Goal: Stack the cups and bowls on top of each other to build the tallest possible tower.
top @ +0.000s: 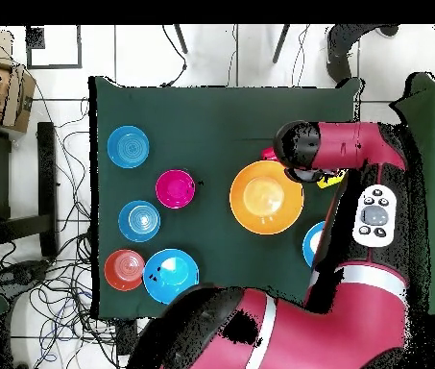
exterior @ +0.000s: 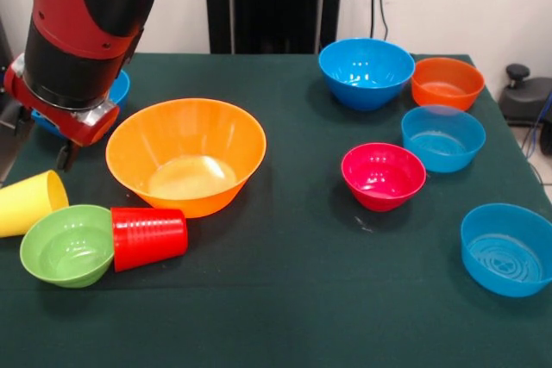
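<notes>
The big yellow-orange bowl (exterior: 185, 157) (top: 266, 197) stands upright at centre left and holds nothing. In front of it a red ribbed cup (exterior: 148, 237) lies on its side, touching a light green bowl (exterior: 67, 246). A yellow cup (exterior: 30, 202) lies on its side at the left edge. The other bowls stand singly on the right: deep blue (exterior: 366, 71), orange (exterior: 447, 82), pale blue (exterior: 442, 137), pink-red (exterior: 383, 175) and pale blue (exterior: 507, 249). No tower of stacked pieces shows. My gripper (exterior: 65, 154) hangs low at the far left beside the big bowl, mostly hidden by the arm.
Another deep blue bowl (exterior: 118, 90) (top: 313, 245) sits behind the arm at the left and is half hidden. The thick red and black arm (exterior: 82, 32) (top: 341, 149) covers the table's upper left corner. The green cloth ends close to the yellow cup.
</notes>
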Motion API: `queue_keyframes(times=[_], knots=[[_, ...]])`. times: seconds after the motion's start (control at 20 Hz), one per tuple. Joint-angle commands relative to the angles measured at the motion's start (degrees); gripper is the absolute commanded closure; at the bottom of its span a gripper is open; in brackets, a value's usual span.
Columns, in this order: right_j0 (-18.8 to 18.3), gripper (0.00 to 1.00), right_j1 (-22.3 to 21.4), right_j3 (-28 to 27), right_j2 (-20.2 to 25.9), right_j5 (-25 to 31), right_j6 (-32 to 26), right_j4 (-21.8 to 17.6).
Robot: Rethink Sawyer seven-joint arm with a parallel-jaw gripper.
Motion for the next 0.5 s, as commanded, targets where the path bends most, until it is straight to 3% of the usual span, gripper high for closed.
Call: queue_keyframes(times=[0.05, 0.5], knots=[[-1.82, 0.0, -3.05, 5.81, 2.98, -4.41, -4.55, -0.55], [-0.98, 0.0, 0.58, 3.52, 1.95, -7.32, -2.19, -1.89]])
